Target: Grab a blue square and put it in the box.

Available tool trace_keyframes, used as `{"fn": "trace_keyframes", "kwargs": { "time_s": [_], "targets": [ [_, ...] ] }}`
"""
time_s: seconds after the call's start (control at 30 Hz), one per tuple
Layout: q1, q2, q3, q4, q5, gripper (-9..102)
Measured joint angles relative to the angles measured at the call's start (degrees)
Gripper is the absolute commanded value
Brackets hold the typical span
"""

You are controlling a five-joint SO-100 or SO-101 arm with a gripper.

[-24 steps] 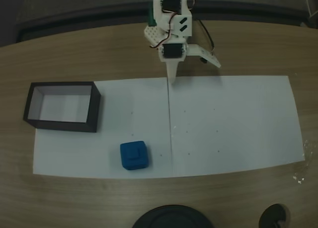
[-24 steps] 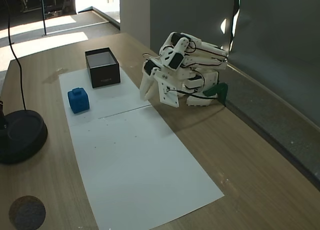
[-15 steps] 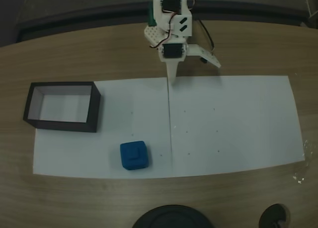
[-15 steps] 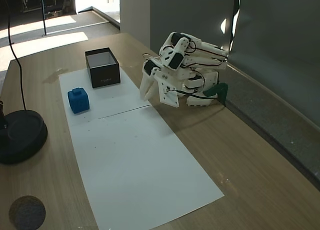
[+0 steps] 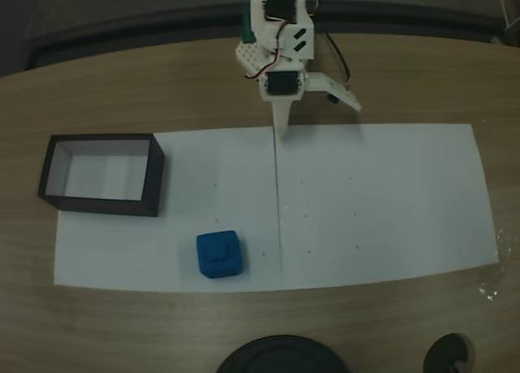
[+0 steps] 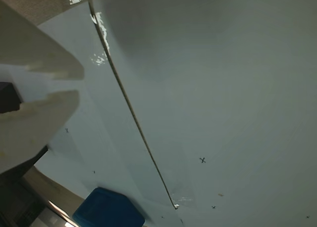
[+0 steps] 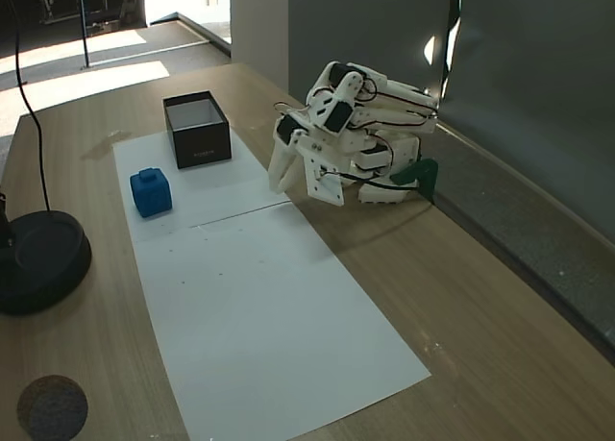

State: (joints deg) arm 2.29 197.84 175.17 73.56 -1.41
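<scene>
Fingers (image 5: pixel 281 126) of the white arm (image 7: pixel 360 124) point down at the far edge of the white paper (image 5: pixel 382 202), their tips close together with nothing between them; in a fixed view (image 7: pixel 280 180) the arm sits folded low over the wooden bench (image 7: pixel 480 297), tips just above the paper's edge. In the wrist view the two pale fingers (image 6: pixel 34 113) enter from the left edge, one above the other, with only a thin gap between them and nothing held.

The blue square (image 5: pixel 218 253) lies on the paper well apart from the fingers, down and to the left of them in a fixed view, its raised square face up. In a fixed view (image 7: pixel 151 191) it stands on the paper to the left of the fingertips, nearer the camera side than the box. In the wrist view (image 6: pixel 109 208) a corner of it shows at the bottom edge, below the fingers.

The box (image 5: pixel 153 182) rests on the paper's left end, open side up, black walls and white inside, well to the left of the fingers and apart from the blue square; in a fixed view (image 7: pixel 200 145) it sits left of the fingertips.

A seam (image 5: pixel 278 210) runs across the paper from right under the fingertips toward the near edge, and it also crosses the wrist view (image 6: pixel 133 118). A round black base (image 7: pixel 38 258) sits on the bench beyond the blue square, far from the fingers.
</scene>
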Motion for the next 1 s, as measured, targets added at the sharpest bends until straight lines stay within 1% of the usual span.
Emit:
{"fn": "trace_keyframes", "kwargs": {
  "time_s": [0.2, 0.3, 0.37, 0.47, 0.57, 0.77, 0.87, 1.0],
  "targets": [
    [0.00, 0.00, 0.00, 0.00, 0.00, 0],
    [0.70, 0.00, 0.00, -4.22, 0.00, 0],
    [2.64, 0.00, 0.00, -8.00, 0.00, 4],
    [6.15, 0.00, -1.67, -12.92, 0.00, 14],
    [8.00, 0.00, -6.24, -14.50, 0.00, 22],
    [8.17, -1.58, -18.28, -14.68, -0.35, 23],
    [8.26, -10.46, -24.87, -14.68, -3.43, 26],
    [9.23, -31.82, -35.33, -14.59, -4.83, 32]
  ]
}}
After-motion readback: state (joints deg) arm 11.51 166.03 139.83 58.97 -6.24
